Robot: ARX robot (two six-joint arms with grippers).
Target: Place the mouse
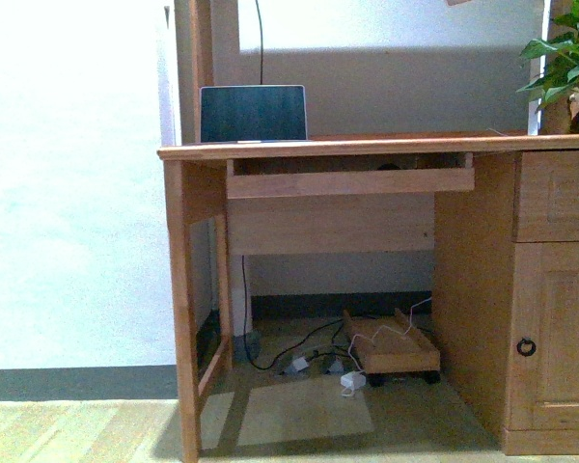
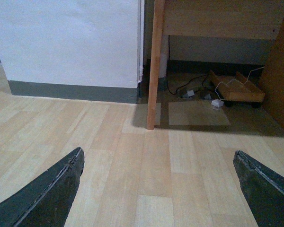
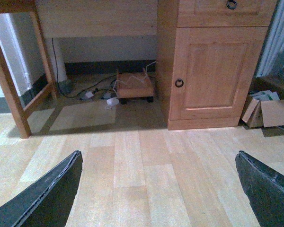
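Spread wide and gripping nothing: left pincer (image 2: 157,153), low over bare wooden floor (image 2: 132,189). Equally wide and empty: right pincer (image 3: 157,155), facing the cabinet door (image 3: 213,71). Front view: laptop (image 1: 253,114) upright at upper centre-left on the surface (image 1: 367,148), plant (image 1: 565,58) at upper right. No telling where the mouse lies.

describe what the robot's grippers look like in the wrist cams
Both look alike. The left gripper shows two dark grey-black fingers, wedge-shaped and tapering to a tip, with paler scuffed inner edges. The right gripper has the same fingers. No cables or markings show, and the front view shows no arm.
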